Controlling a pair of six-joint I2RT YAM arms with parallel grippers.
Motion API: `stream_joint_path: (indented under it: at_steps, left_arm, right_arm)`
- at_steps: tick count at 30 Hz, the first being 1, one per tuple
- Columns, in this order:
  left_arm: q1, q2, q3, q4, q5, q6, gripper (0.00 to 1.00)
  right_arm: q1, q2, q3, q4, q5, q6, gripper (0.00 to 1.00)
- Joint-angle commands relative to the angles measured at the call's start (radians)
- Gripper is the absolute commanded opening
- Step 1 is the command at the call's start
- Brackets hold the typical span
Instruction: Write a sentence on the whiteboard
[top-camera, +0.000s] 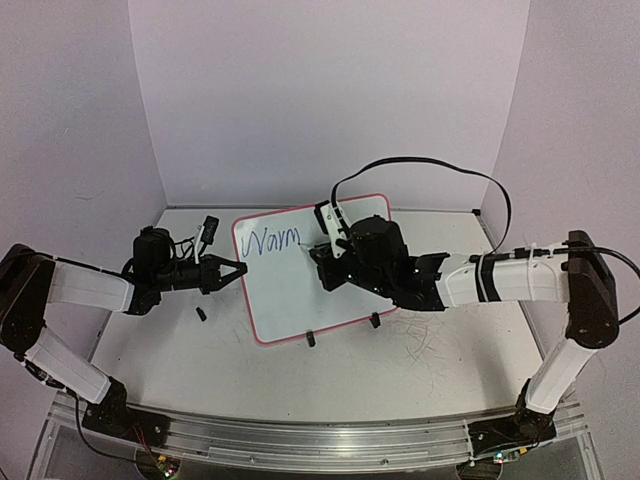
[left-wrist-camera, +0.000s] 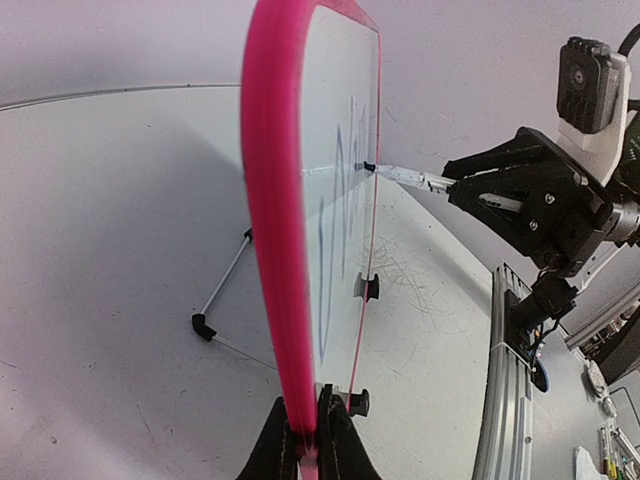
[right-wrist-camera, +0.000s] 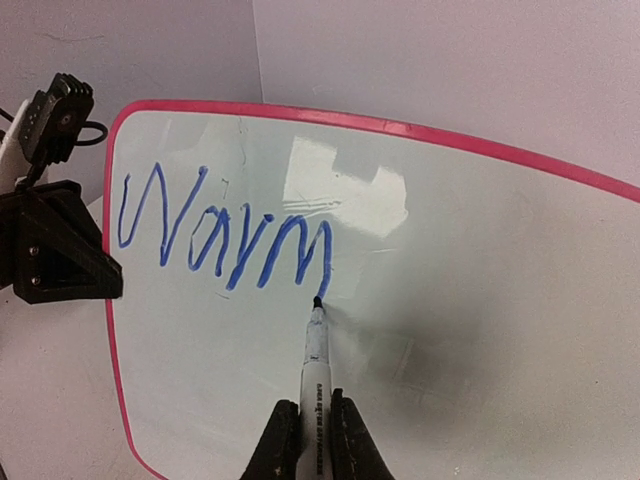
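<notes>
**One word written, the rest to come**

At the left of the overhead frame, the left claw (top-camera: 232, 270) is clamped on the pink left edge of the whiteboard (top-camera: 300, 290). The board stands tilted on its wire stand at mid-frame on the bench (top-camera: 150, 350). The sentence (right-wrist-camera: 225, 235) so far is one blue word in the board's upper left, and it reads "Warm". Just right of it, the marker (right-wrist-camera: 315, 350) has its tip at the foot of the last letter, seemingly touching the board. The right claw (right-wrist-camera: 315, 425) is clamped on the barrel.

I judge the task to be early — the board's middle and lower part are blank, and more words are needed.

From above, the right arm covers the board's right side and the marker. A small dark bit (top-camera: 200, 314) on the bench, lower left of the board, is too small to name.
</notes>
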Motion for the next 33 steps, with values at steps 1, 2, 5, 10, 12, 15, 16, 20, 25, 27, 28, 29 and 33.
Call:
stream_joint_path:
  at_steps: [1, 2, 5, 10, 12, 15, 16, 20, 25, 27, 28, 29, 33]
  left_arm:
    - [0.004, -0.01, 0.036, 0.006, -0.031, 0.054, 0.0]
    - [0.003, -0.01, 0.036, 0.006, -0.031, 0.054, 0.0]
    - [0.004, -0.008, 0.036, 0.005, -0.032, 0.055, 0.0]
    - [0.004, -0.007, 0.036, 0.004, -0.032, 0.055, 0.0]
    - [0.003, -0.007, 0.037, 0.004, -0.032, 0.055, 0.0]
    - [0.004, -0.005, 0.039, 0.003, -0.03, 0.056, 0.0]
    - [0.004, -0.005, 0.038, 0.003, -0.029, 0.056, 0.0]
    - [0.004, -0.013, 0.033, 0.003, -0.033, 0.055, 0.0]
    - [0.004, -0.014, 0.034, 0.001, -0.034, 0.056, 0.0]
    - [0.004, -0.012, 0.036, 0.001, -0.032, 0.057, 0.0]
    - [0.003, -0.011, 0.036, 0.001, -0.032, 0.058, 0.0]
    - [0.003, -0.01, 0.036, 0.001, -0.032, 0.058, 0.0]
    - [0.004, -0.009, 0.037, 0.001, -0.032, 0.059, 0.0]
  right_arm:
    - [-0.004, -0.021, -0.009, -0.025, 0.015, 0.018, 0.0]
    - [-0.003, -0.02, -0.004, -0.025, 0.019, 0.016, 0.0]
    - [-0.004, -0.03, 0.016, -0.024, 0.026, 0.001, 0.0]
    - [-0.004, -0.085, 0.028, -0.008, 0.03, -0.022, 0.0]
    - [-0.006, -0.084, 0.036, -0.006, 0.05, -0.044, 0.0]
    - [-0.016, -0.07, 0.058, -0.005, 0.051, -0.054, 0.0]
    - [-0.018, -0.066, 0.066, -0.003, 0.049, -0.057, 0.0]
    - [-0.025, -0.045, 0.097, 0.001, 0.046, -0.062, 0.0]
    - [-0.032, -0.022, 0.115, 0.003, 0.04, -0.065, 0.0]
    - [-0.036, -0.014, 0.118, 0.004, 0.039, -0.063, 0.0]
    - [-0.038, -0.012, 0.119, 0.003, 0.039, -0.063, 0.0]
    - [-0.038, -0.009, 0.119, 0.003, 0.038, -0.062, 0.0]
    - [-0.039, 0.004, 0.117, 0.003, 0.04, -0.061, 0.0]
